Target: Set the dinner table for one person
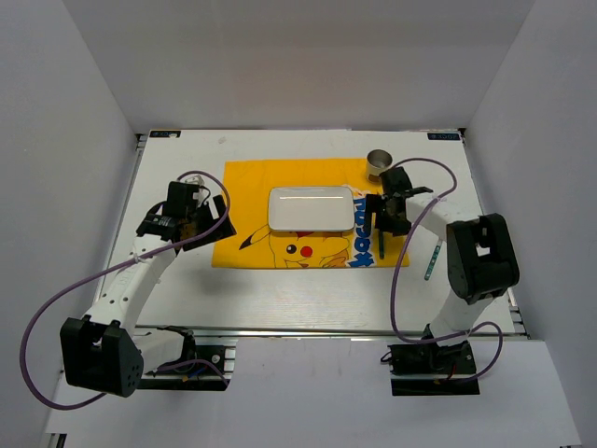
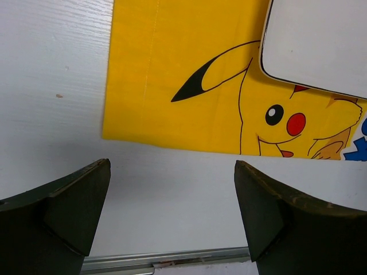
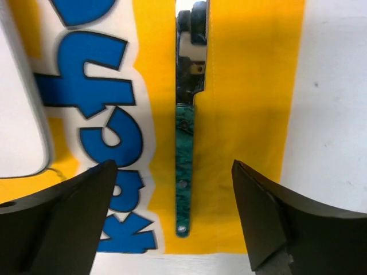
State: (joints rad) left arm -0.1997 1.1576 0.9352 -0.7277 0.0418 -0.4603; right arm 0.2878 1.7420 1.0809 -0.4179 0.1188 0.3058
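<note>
Right jaws stand wide apart, pointing down over a green-handled utensil (image 3: 184, 166) that lies free on the yellow placemat (image 1: 247, 191), right of the white plate (image 1: 311, 207). Left jaws, also apart, hover over the white tabletop (image 1: 308, 294) beside the placemat's left edge. Each arm folds at its elbow and reaches inward.

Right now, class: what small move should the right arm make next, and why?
Probably lift the right gripper straight up. Its jaws stand open on either side of the knife, which lies flat on the mat right of the plate, so that piece looks placed. Another utensil lies on the table farther right.
</note>
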